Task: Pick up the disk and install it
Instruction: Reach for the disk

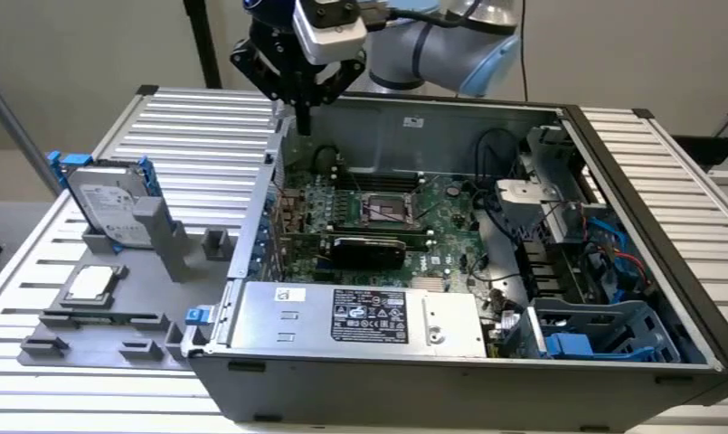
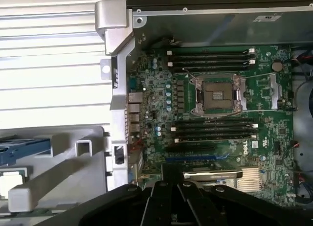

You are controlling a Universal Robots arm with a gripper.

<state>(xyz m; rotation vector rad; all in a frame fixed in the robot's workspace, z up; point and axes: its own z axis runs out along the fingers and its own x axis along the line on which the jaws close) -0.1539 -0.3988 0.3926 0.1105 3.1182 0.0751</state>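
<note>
Silver-grey in its blue carrier, the disk (image 1: pixel 104 203) leans on a grey stand (image 1: pixel 158 271) outside the computer case (image 1: pixel 460 127), beyond the case's wall on the exterior view's left. The gripper (image 1: pixel 301 117) hangs above the case's far corner, jaws seemingly closed on nothing.

From the wrist, the motherboard (image 2: pixel 220 113) inside the case lies beneath. Pick-up is not yet begun; I judge it calls for opened jaws over the disk, outside the case.

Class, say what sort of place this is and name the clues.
Probably a robotics lab bench for computer assembly: a robot arm's gripper hangs above an open computer case, and the disk stands in a grey fixture beside it.
</note>
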